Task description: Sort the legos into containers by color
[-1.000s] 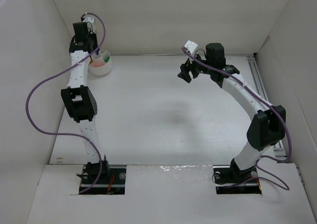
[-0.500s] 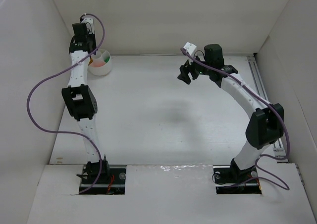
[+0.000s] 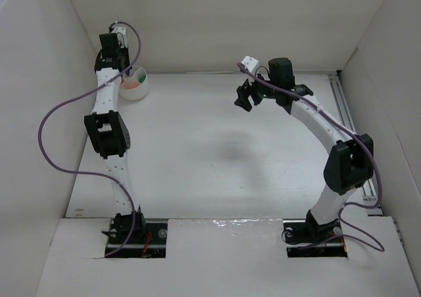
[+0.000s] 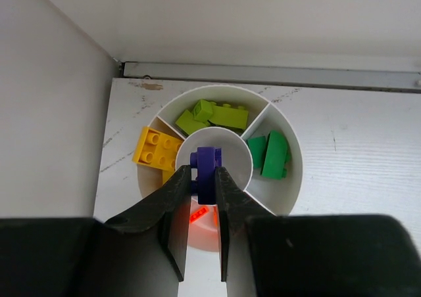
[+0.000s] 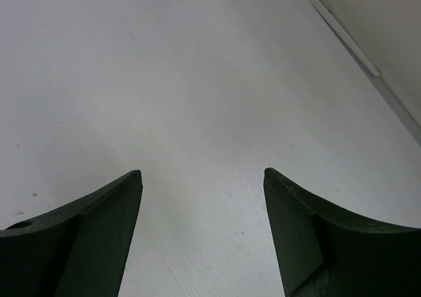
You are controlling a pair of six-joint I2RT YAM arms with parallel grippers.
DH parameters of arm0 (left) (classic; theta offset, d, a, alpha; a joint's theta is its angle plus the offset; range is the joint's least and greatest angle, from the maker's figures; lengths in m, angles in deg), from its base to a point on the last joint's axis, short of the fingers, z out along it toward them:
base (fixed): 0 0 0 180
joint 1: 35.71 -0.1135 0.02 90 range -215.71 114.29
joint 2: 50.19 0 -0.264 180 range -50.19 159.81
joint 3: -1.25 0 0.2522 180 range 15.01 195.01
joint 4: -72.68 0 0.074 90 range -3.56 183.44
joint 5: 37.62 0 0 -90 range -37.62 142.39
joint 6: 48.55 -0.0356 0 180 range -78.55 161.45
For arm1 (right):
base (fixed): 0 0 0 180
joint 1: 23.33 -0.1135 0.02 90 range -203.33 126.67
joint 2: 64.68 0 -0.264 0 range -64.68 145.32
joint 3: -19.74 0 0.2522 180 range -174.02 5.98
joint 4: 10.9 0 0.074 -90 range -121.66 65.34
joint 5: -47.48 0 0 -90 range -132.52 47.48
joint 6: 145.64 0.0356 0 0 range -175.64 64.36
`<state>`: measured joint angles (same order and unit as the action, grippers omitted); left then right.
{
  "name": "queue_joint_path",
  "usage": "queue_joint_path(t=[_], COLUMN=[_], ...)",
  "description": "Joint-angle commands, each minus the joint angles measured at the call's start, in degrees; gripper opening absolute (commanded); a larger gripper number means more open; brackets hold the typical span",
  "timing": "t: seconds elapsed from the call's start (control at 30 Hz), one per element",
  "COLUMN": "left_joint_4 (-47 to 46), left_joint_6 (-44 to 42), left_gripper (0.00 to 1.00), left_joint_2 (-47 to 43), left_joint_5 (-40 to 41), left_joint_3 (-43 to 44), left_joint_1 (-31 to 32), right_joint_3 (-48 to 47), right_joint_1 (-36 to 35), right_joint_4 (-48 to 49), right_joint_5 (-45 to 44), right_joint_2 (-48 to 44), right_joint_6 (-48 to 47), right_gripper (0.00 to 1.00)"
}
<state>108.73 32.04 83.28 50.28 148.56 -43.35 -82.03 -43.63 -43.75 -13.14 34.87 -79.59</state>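
Gripping a tiny dark blue plastic brick (image 4: 209,158) between the nearly closed fingers of the left hand (image 4: 202,179), directly above the round middle section of the small white sectioned bowl (image 4: 266,193).

Could go wrong on release. Seems held on edge, so liable to bounce off the inner ring into the yellow bricks (image 4: 156,149) on the left, the lime bricks (image 4: 217,115) at the far side, or the green bricks (image 4: 271,154) on the right. Might also cling to one finger and get carried off. Worth watching the red-orange brick (image 4: 199,213), half hidden beneath the fingers.

Hemmed in on the left by the pale side wall (image 4: 46,113), just beside the bowl in the bench's far corner.

Holding nothing in the right hand (image 5: 200,175), spread wide above bare bench (image 5: 197,67), well apart from the bowl.
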Motion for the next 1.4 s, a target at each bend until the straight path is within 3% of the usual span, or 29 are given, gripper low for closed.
queue_joint_path(t=[0.0, 0.13, 0.5, 0.7, 0.83, 0.93, 1.03, 1.13, 1.2, 1.37], left_joint_4=[-1.9, -1.4, -1.9, -1.9, -2.9, -5.6, -6.1, -4.7, -4.1, -6.1], left_joint_6=[-0.4, -0.4, 0.1, 1.1, 1.1, 0.0, -3.8, -3.9, 0.8, 7.9], left_gripper=[0.0, 0.02, 0.47, 0.48, 0.42, 0.44, 0.53, 0.74, 1.0, 1.0], left_joint_2=[-0.6, -0.1, -0.1, -0.7, -4.3, -10.5, -17.5, -22.6, -24.8, -28.7], left_joint_5=[0.7, 0.7, 1.8, 0.1, -2.3, -6.7, -8.9, -13.4, -17.8, -25.0], left_joint_3=[2.8, 2.3, 1.8, 2.3, 3.6, -0.4, -7.9, -15.6, -22.7, -33.9], left_joint_1=[-0.4, -0.4, -0.4, -0.4, -0.4, 1.2, 5.2, 8.2, 8.8, 8.8], right_joint_3=[-3.3, -3.8, -3.8, -3.8, -3.2, -1.4, -0.1, 1.3, 2.0, 7.8], right_joint_1=[-0.4, -0.4, -0.4, -0.4, -0.4, -0.4, 1.3, 5.3, 8.3, 13.5], right_joint_4=[-0.1, -0.1, -0.1, -0.1, 0.6, 3.9, 6.1, 9.1, 9.7, 11.1], right_joint_5=[-0.2, -0.2, -0.2, -0.2, -0.7, -2.1, -2.8, -2.8, -2.2, -3.5], right_joint_2=[0.9, 1.4, 2.0, 2.0, 2.0, 1.4, 0.8, 1.4, 1.4, -0.8], right_joint_6=[0.6, 0.6, 0.6, 0.6, 0.6, 2.6, 8.7, 18.2, 21.0, 23.8], right_gripper=[0.79, 0.81, 0.82, 0.82, 0.82, 0.82, 0.82, 0.83, 0.84, 0.95])
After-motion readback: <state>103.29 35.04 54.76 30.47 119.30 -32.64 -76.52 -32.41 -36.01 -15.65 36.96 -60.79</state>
